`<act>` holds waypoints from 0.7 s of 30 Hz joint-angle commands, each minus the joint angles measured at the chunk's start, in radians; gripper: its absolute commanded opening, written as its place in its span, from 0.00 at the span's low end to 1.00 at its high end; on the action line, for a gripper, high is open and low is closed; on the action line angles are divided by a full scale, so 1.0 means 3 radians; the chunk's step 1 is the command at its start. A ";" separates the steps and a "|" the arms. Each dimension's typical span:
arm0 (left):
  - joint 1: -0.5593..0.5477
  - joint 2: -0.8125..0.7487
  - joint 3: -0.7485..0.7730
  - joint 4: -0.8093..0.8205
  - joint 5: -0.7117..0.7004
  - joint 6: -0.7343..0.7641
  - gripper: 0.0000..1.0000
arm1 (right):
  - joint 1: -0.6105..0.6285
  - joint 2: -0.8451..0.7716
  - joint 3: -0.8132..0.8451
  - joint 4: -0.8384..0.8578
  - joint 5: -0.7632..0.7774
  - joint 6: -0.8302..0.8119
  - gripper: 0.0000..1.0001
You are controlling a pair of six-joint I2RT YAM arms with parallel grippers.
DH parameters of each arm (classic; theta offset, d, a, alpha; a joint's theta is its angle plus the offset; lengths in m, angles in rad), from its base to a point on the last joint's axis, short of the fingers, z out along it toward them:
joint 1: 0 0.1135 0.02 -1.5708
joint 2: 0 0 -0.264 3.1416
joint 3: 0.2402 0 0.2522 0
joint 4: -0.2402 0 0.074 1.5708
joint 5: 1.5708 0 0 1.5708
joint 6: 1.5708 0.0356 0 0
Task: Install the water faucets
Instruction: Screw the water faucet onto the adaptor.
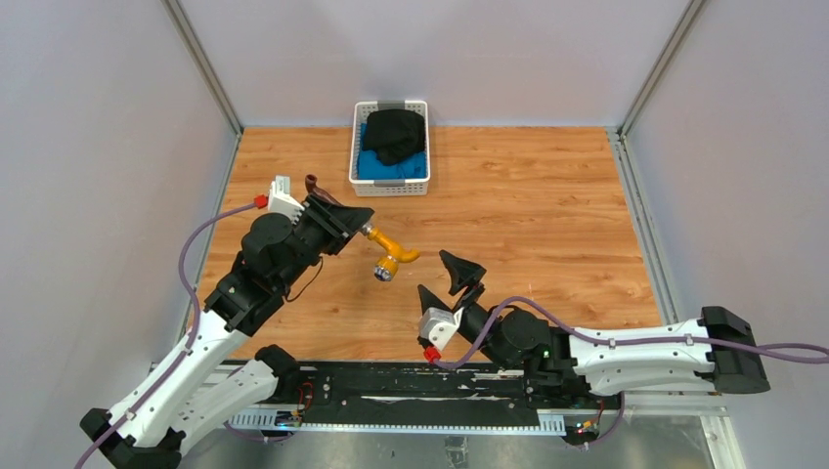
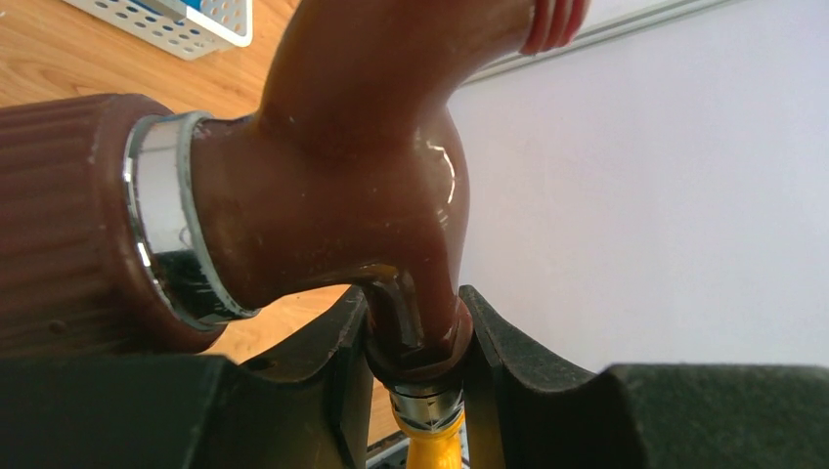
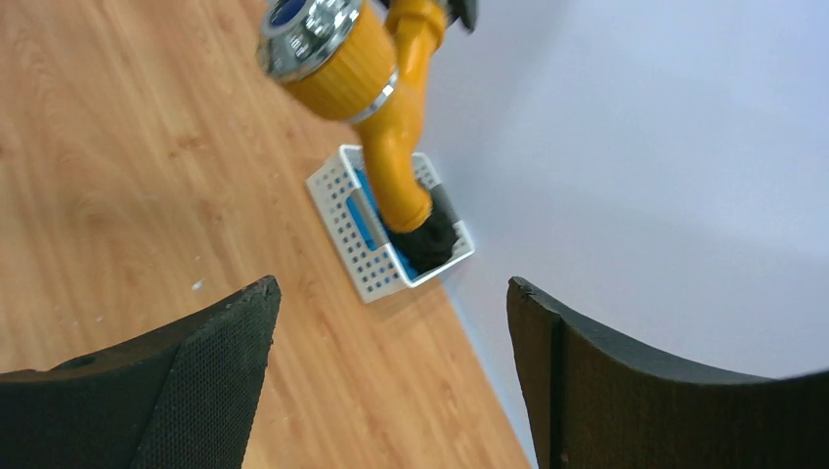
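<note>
Table: wood-grain table (image 1: pixel 547 215) with pale walls round it.
Basket: white slotted basket (image 1: pixel 358 147) at the far edge. It's got a black cloth (image 1: pixel 395 135) lying on a blue cloth (image 1: pixel 376 166).
Left gripper: the left gripper (image 1: pixel 354 225) is over the left-middle of the table, clamped tight on the neck of the brown faucet (image 2: pixel 352 176).
Right gripper: the right gripper (image 1: pixel 445 283) has its jaws spread wide with nothing between them. It's just right of the yellow faucet and not touching it.
Brown faucet: glossy reddish-brown with a silvery ring, and it fills the left wrist view.
Yellow faucet: the yellow faucet (image 1: pixel 391 256) pokes out past the left fingers, in line with the brown one's stem and a silvery fitting.
Knob: silvery knob (image 3: pixel 305 24) with a blue top, on the yellow faucet.
</note>
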 commanded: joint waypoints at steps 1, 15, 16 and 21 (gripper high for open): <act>-0.0002 -0.0028 -0.0018 0.0116 0.0086 -0.0074 0.00 | 0.0080 0.0180 0.0039 0.0935 0.0056 -0.0808 0.85; -0.0008 0.0054 -0.0004 0.0154 0.0247 -0.0089 0.00 | 0.0052 0.1877 0.0404 0.3180 0.0061 -0.2061 0.85; -0.0006 0.0059 -0.0015 0.0178 0.0267 -0.0095 0.00 | 0.0037 0.2018 0.0473 0.3308 0.0099 -0.2171 0.83; -0.0003 0.0051 -0.0044 0.0187 0.0301 -0.0106 0.00 | -0.0003 0.2278 0.0675 0.3330 0.0226 -0.2087 0.47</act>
